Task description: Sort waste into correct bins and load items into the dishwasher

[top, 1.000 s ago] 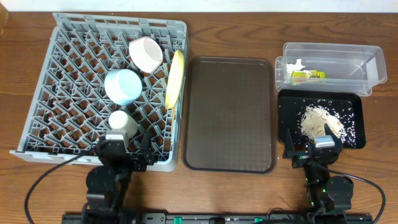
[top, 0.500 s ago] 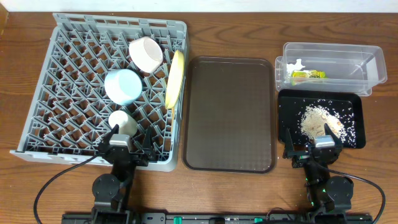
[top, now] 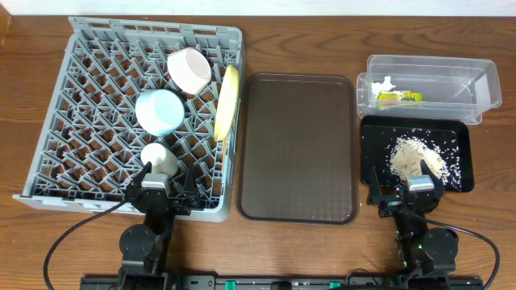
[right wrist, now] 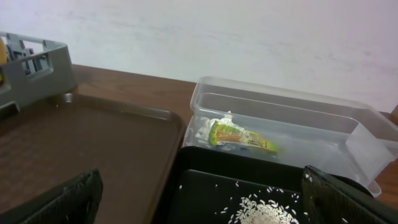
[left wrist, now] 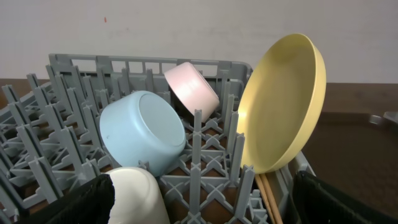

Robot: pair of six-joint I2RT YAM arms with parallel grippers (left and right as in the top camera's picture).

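Wood table (top: 306, 44), white wall (right wrist: 217, 31) | left gripper (top: 165, 184) spread | right gripper (top: 409, 185) spread

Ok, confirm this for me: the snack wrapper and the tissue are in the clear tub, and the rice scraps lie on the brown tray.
Not quite: the rice scraps lie in the black tray, not the brown tray; the overhead view shows it. The snack wrapper and tissue are in the clear tub.

Overhead camera looks straight down on the table (top: 306, 40); wrist cameras sit low at the near edge facing far, left close into the dish rack (left wrist: 143, 62), right across the black tray (right wrist: 93, 143), both seen overhead
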